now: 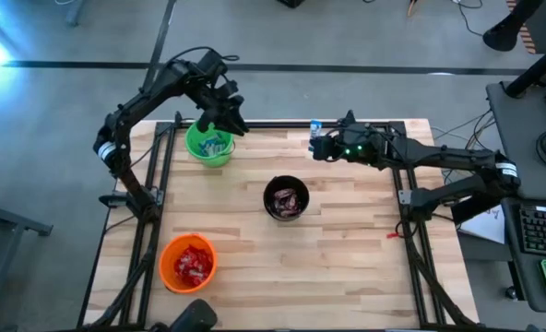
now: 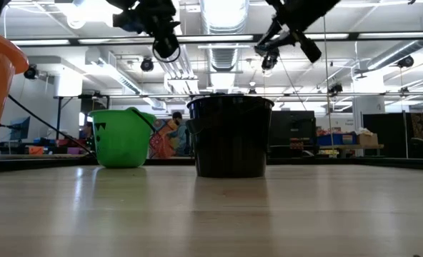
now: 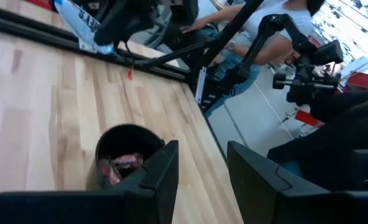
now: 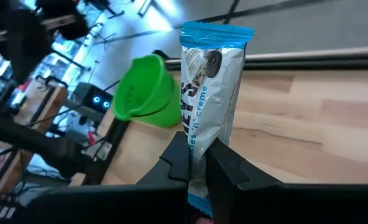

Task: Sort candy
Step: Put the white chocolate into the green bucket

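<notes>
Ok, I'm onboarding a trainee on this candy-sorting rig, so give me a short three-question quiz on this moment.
1. True or false: the right gripper holds a blue-and-white candy bar.
2. Which cup is the left gripper above: A green, B orange, C black?
3. Fill in: the cup at the table's centre is ____.

Key:
1. True; its jaws are shut on the bar.
2. A, the green cup.
3. Black; the black cup holds candy; the orange cup sits nearer the front edge.

The blue-and-white candy bar [image 4: 212, 93] clamped in the right hand [image 4: 199, 163] carries partly hidden print; the letters "EY'S" run along the wrapper; beside them stands "creme", with a dark round cookie pictured above; in the left wrist view the same wrapper's lettering can be partly made out.
</notes>
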